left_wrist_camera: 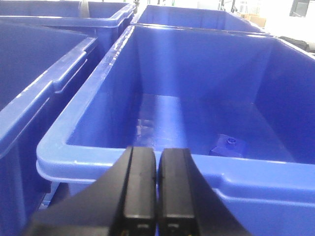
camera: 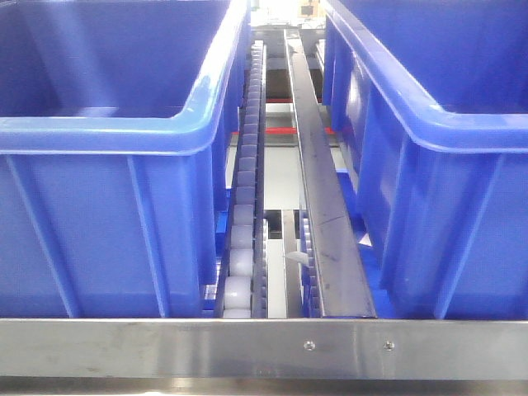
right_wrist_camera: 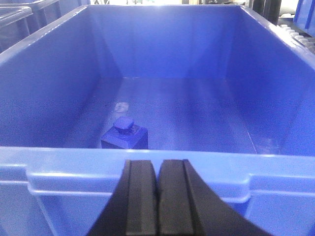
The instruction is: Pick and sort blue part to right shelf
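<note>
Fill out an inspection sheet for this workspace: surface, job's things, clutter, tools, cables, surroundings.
Surface: steel shelf frame in front; roller track and metal rail run between the two bins.
Job's things: one blue part on the floor of the right-wrist view's bin; another blue part low in the left-wrist view's bin.
Clutter: nothing seen.
Tools: left tool shut, empty, outside the bin's near rim; right tool shut, empty, outside its bin's near rim.
Cables: nothing seen.
Surroundings: more blue bins beside the left one; background too bright to read.
</note>
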{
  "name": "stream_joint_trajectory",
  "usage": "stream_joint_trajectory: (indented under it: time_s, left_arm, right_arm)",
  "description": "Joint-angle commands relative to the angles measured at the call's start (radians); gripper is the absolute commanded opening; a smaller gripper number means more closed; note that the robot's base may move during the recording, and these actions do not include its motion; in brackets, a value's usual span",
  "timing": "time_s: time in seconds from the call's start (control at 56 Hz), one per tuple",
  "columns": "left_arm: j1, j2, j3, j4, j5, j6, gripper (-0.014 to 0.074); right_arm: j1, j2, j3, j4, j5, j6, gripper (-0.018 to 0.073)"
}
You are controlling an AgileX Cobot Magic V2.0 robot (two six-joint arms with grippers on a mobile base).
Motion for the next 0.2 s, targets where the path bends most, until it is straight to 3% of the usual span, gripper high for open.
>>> stream_joint_trajectory:
  time_s: [0.0, 0.178]
  left_arm:
    - [-0.001, -0.027, 0.036, -0.007, -0.089, 0.000, 0.0124]
    - [-0.001, -0.027, 0.036, -0.007, -0.089, 0.000, 0.0124]
  right_arm:
    - [-0.008, -0.019, -0.007, 0.001, -0.078, 0.001, 0.0046]
    - [-0.008, -0.019, -0.007, 0.001, -0.078, 0.001, 0.0046]
